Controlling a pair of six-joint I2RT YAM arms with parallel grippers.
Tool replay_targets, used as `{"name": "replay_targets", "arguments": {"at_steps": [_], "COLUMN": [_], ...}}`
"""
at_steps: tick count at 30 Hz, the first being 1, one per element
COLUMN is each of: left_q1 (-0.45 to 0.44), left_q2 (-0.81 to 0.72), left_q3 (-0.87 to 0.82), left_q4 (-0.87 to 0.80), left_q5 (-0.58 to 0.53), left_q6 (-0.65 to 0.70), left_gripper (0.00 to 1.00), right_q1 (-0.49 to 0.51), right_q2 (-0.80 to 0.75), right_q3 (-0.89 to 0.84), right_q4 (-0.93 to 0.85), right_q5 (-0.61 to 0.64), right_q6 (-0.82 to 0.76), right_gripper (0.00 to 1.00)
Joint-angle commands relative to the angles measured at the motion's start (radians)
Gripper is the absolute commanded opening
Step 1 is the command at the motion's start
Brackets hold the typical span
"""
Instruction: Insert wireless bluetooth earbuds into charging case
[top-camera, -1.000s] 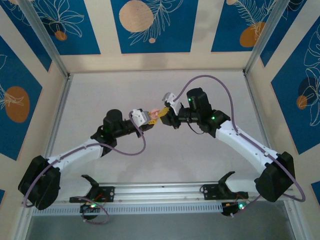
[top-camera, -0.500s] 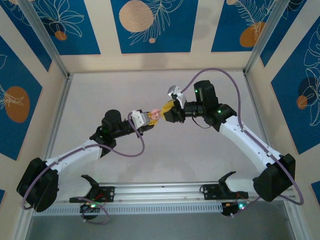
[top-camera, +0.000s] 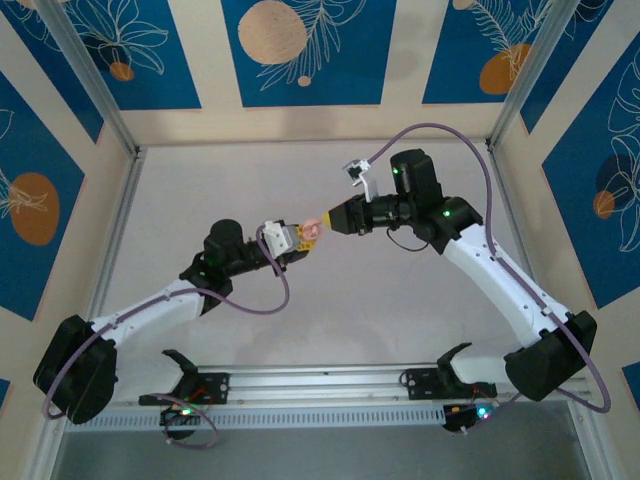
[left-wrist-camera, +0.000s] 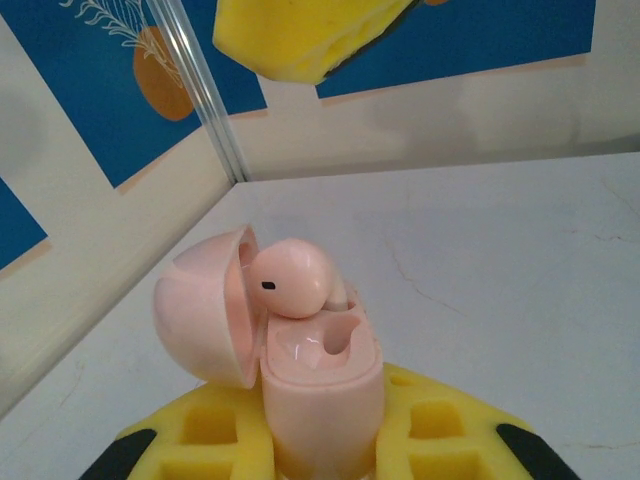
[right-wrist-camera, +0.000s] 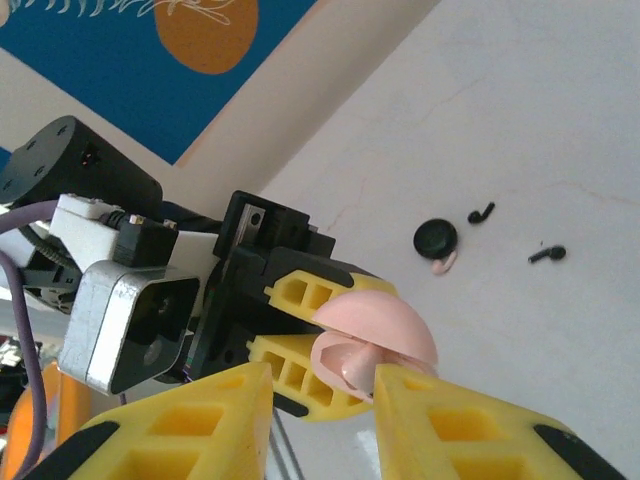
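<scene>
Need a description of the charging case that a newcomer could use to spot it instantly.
On the pale table, follow the left arm to its tip: the yellow jaws are shut on the charging case. It is pale pink, domed lid swung open, a pink earbud perched in it, unlike the black disc lying on the table.

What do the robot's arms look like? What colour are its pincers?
The left arm and right arm are white tubes with chunky black joints and a looping purple cable each. Tiny green lights glow on the right one. The left pincer and right pincer have blocky yellow fingers with square hollows.
</scene>
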Motion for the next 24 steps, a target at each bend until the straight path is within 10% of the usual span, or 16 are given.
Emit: {"name": "replay_targets", "arguments": {"at_steps": [1,24], "left_q1": [-0.016,-0.022], "left_q2": [-0.025,-0.015], "left_q3": [0.026,0.037], "left_q4": [-0.008,-0.009], "left_q5": [0.021,0.014], "left_q6": [0.025,0.027], "left_gripper": [0.18,0.18], "right_q1": [0.016,0.039], "right_q2": [0.022,0.139], "right_q3": [0.031,0.090], "right_q4": [-0.091,-0.134], "right_q5": [0.034,-0.002], "right_q6": [0.089,0.080], "right_gripper": [0.32,0.32]}}
